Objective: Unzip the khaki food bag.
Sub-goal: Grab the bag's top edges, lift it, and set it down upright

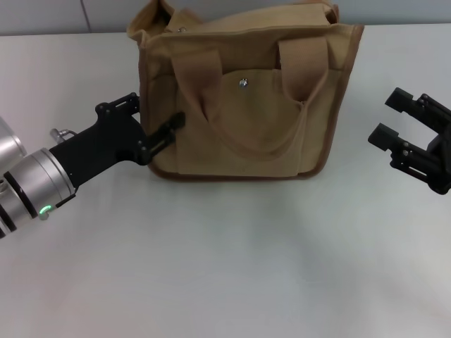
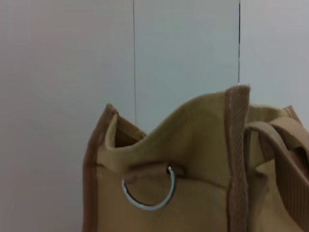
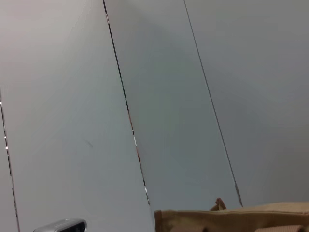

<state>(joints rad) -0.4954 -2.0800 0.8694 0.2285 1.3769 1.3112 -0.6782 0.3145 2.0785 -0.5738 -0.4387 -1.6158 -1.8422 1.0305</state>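
The khaki food bag [image 1: 246, 134] stands upright at the back middle of the white table, its snap pocket and one loop handle facing me. Its zipper does not show. My left gripper [image 1: 156, 111] is at the bag's left end, open, one finger in front of the bag's face and the other beside its side panel. The left wrist view shows that side panel [image 2: 193, 159] close up, with a metal D-ring [image 2: 149, 191]. My right gripper [image 1: 386, 116] hangs open to the right of the bag, apart from it. The bag's top edge [image 3: 231, 220] shows in the right wrist view.
The white table [image 1: 225, 267] stretches in front of the bag and to both sides. Behind the bag rises a grey panelled wall [image 2: 183, 48] with thin vertical seams. A small silvery part [image 3: 60, 225] shows at the edge of the right wrist view.
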